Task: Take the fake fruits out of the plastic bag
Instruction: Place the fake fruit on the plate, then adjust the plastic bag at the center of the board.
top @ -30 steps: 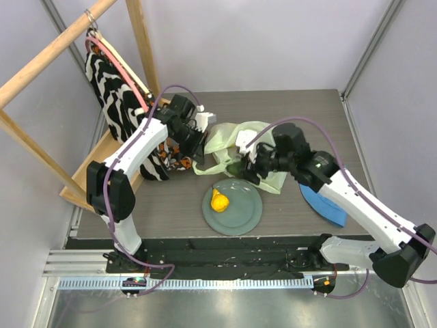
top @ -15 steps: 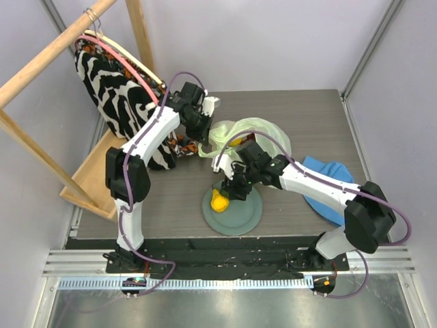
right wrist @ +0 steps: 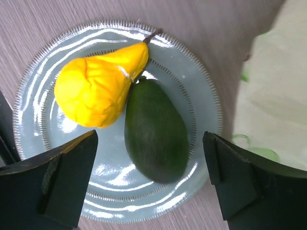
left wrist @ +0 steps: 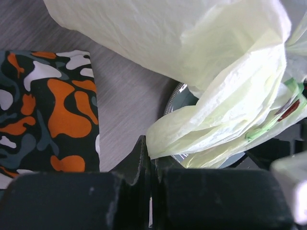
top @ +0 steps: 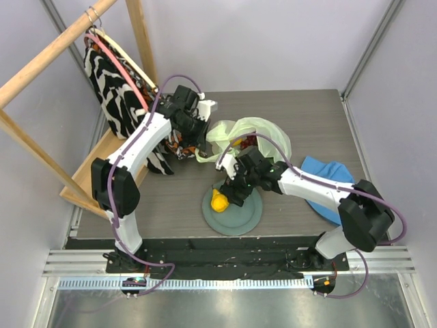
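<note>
**Two fruits on the plate, bag held up behind**

Nearest the arm bases, a grey-green plate (top: 247,217) lay flat on the desk (top: 311,116). On it rested a yellow fruit (right wrist: 98,88), pear-shaped with its stem pointing to the rim, and a dark green fruit (right wrist: 156,129), oval and smooth. The two touched along their sides. From above, only the yellow one showed (top: 218,201), because the arm covered the green one.

The right claw (right wrist: 149,138) hung over the plate, released. Its fingers (right wrist: 53,184) were spread wide, one on each side of the green fruit and gripping nothing. Seen from overhead, this claw (top: 235,191) sat at the plate's far edge.

To the right, a blue hat (top: 328,181) lay crumpled on the desk, partly under the right arm.

Just beyond the plate, the bag (top: 263,133), pale yellow-green and crinkled, stood bunched with its mouth gaping.

The left claw (left wrist: 146,158) was clenched on a fold of the bag (left wrist: 206,120) at its left side (top: 202,140).

Left of it hung a camouflage cloth (left wrist: 48,110). Farther left, a striped cloth (top: 113,96) hung from a wooden rack (top: 48,55).
</note>
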Motion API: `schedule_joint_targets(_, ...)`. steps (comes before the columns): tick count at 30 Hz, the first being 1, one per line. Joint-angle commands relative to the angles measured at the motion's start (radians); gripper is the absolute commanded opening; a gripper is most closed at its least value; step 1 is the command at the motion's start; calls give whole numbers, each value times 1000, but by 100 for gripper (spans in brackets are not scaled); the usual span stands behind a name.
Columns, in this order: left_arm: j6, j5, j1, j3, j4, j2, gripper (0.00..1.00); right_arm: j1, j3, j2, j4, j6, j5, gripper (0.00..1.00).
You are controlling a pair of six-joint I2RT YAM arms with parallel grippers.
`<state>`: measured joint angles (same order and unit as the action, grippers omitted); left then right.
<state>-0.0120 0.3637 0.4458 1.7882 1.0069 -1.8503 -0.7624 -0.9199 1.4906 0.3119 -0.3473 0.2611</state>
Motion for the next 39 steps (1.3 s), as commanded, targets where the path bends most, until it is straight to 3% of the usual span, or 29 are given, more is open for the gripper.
schedule_joint_targets(1,-16,60,4,-27,-5,34,0,0,-118,-156,24,22,-49,100)
schedule_joint_targets(7,-31,80,4,-62,2,39,0,26,-249,-308,153,-7,-42,98)
schedule_joint_targets(11,-46,83,4,-93,7,62,0,28,-136,-351,-25,-11,-398,100)
schedule_joint_targets(14,-57,81,4,-136,9,82,0,44,-155,-238,-25,-33,-509,96)
schedule_joint_targets(18,-71,83,4,-193,18,140,0,115,-194,-109,-43,-24,-377,73)
schedule_joint_targets(21,-94,83,4,-205,24,163,0,118,-223,-23,-42,-38,-339,61)
schedule_joint_targets(28,-187,109,4,-101,120,138,0,162,-361,190,-69,20,-336,57)
schedule_joint_targets(33,-192,138,4,-125,128,171,0,242,-425,301,-151,33,-416,65)
schedule_joint_targets(35,-200,130,4,-119,134,183,0,297,-377,283,-154,36,-456,64)
schedule_joint_targets(39,-232,145,7,-96,139,192,0,519,-202,133,-143,59,-490,65)
